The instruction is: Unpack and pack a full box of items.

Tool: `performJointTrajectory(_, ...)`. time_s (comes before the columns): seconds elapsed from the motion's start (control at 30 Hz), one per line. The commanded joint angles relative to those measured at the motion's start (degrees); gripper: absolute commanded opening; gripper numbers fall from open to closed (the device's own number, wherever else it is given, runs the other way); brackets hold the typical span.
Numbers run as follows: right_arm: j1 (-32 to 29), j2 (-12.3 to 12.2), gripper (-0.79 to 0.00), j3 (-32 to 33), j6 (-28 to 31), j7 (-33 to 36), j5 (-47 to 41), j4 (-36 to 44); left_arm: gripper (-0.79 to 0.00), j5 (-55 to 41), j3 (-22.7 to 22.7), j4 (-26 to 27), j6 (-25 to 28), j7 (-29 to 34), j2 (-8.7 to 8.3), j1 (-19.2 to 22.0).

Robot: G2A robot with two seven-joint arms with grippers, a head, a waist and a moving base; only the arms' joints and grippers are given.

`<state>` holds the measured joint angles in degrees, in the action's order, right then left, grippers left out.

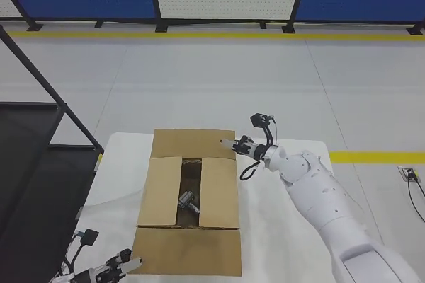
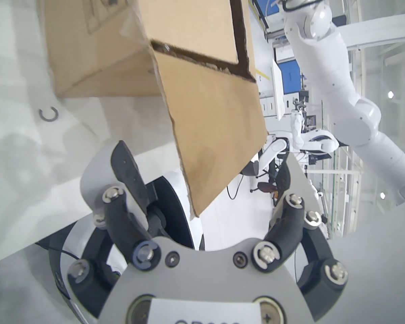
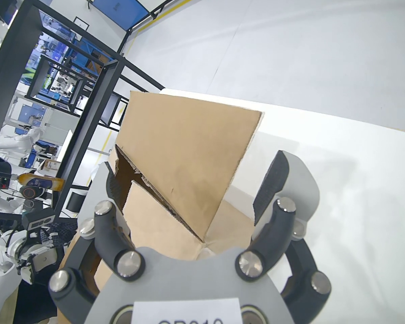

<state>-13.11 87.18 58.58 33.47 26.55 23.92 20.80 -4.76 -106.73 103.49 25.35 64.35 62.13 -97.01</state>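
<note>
2 inner flaps point(image 1: 218, 191) half-cover the box point(image 1: 188, 152) lengthwise, a grey item point(image 1: 189, 200) in the slot between. Right gripper point(image 1: 228, 144), jaws spread and empty, sits at the box's far-right corner, seemingly nearer the item; left gripper point(image 1: 132, 262), also spread, at its near-left corner.

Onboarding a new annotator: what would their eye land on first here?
The cardboard box on the table, its side flaps folded in with a gap showing a grey item inside. Then the right gripper, open at the far flap's corner, and the left gripper, open off the near flap's corner.
</note>
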Motion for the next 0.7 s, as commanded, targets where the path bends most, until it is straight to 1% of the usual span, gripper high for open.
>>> performJointTrajectory(0.0, 0.88, 0.51, 0.0, -0.12, 1.22, 1.03, -1.21, -2.28, 0.0, -0.84, 0.89, 0.06, 0.43, 1.37, -0.15, -0.11)
performJointTrajectory(0.07, 1.5, 0.97, 0.0, -0.12, 2.57, 2.09, -2.45, -3.88, 0.0, -1.45, 1.4, 0.09, 0.62, 2.11, -0.3, -0.06)
performJointTrajectory(0.27, 2.66, 1.52, 0.0, 0.21, 6.55, 3.47, -4.6, -6.52, 0.0, -1.25, 2.77, 0.99, 0.25, 1.21, -0.63, 0.64)
performJointTrajectory(0.47, 3.52, 1.59, 0.0, 0.81, 10.02, 4.9, -6.49, -7.09, 0.0, -4.25, 3.4, 2.77, 0.12, -0.88, -0.84, 1.45)
performJointTrajectory(0.67, 4.24, 1.51, 0.0, 1.19, 11.58, 5.28, -7.36, -7.06, 0.0, -5.36, 3.9, 4.15, -0.17, -4.0, -0.99, 2.34)
